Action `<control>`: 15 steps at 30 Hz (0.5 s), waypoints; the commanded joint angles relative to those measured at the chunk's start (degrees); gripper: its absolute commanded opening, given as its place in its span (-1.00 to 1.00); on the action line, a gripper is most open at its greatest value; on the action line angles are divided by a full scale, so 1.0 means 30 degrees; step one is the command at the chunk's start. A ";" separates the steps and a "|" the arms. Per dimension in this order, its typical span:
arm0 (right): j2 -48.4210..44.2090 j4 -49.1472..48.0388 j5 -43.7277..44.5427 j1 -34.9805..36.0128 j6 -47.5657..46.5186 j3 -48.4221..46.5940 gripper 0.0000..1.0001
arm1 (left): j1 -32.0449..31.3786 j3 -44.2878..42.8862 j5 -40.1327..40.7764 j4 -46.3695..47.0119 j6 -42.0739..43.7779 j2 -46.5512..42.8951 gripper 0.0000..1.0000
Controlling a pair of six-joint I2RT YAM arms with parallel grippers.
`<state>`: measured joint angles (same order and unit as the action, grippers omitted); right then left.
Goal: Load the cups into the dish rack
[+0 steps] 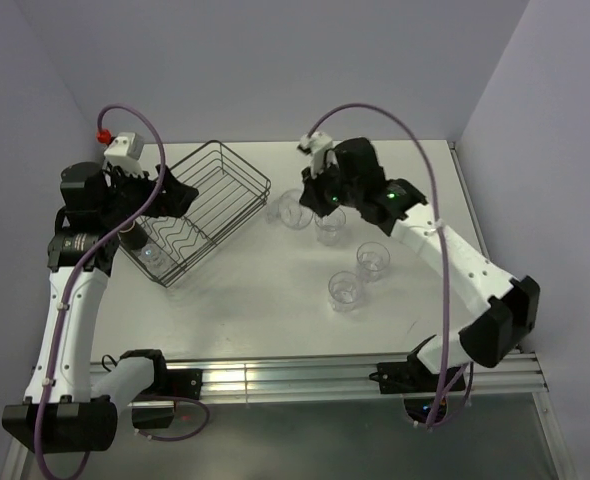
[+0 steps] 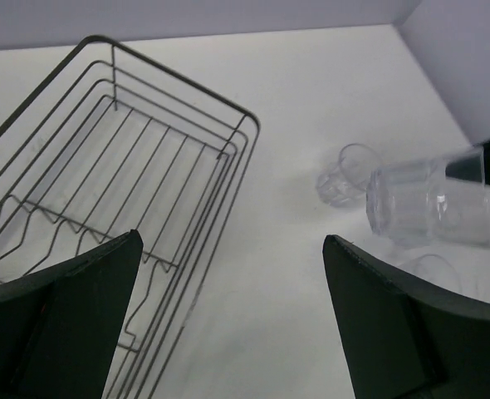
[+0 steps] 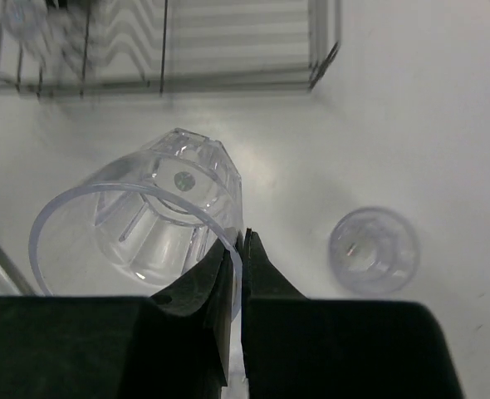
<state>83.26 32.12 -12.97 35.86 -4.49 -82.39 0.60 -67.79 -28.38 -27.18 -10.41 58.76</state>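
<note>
On the white table (image 1: 275,310), the black wire dish rack (image 1: 245,163) is sitting at an angle on the left side, its open top facing up to take cups from above. The left gripper (image 2: 232,245) is hovering over the rack's near end with its jaws spread wide and nothing between them, apparently waiting its turn. One clear tumbler (image 1: 151,256) appears to be resting inside the rack below it, though the wires partly hide it.

The right gripper (image 3: 241,243) is doing the work: its two fingers are clenched on the rim of a ribbed glass tumbler (image 3: 137,233), one finger inside the lip and one outside. A rim pinch suits a cup too wide to span, and it leaves the body free to drop between the wires. The glass is hanging tilted above the table, its base pointing toward the rack, just beside the rack's right edge and not yet over it.

Other tumblers are waiting upright on the table: one (image 2: 345,174) is standing just to the right of the held glass, and two more (image 1: 373,258) (image 1: 345,290) are standing close together nearer the arms' bases.
</note>
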 commanded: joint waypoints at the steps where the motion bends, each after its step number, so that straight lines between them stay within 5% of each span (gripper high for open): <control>1: -0.2436 -0.5805 -0.1038 -0.0935 0.0734 0.0041 -1.00 | -0.0025 0.0419 -0.2278 0.3545 -0.2033 -0.1422 0.98; 7: -0.1010 -0.8565 0.2211 -0.0878 0.2637 -0.3615 -1.00 | -0.0054 0.0183 -0.5886 0.6825 -0.8851 -0.1277 0.99; 15: -0.1531 -1.7606 0.3388 -0.0089 0.4428 -0.2130 -1.00 | -0.0025 0.3490 -0.6361 1.9236 -2.1158 -0.1745 0.99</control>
<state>81.21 -2.63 -4.05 33.82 6.20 -90.87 0.60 -60.07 -46.11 10.11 -55.20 54.92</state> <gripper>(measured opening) 0.067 0.993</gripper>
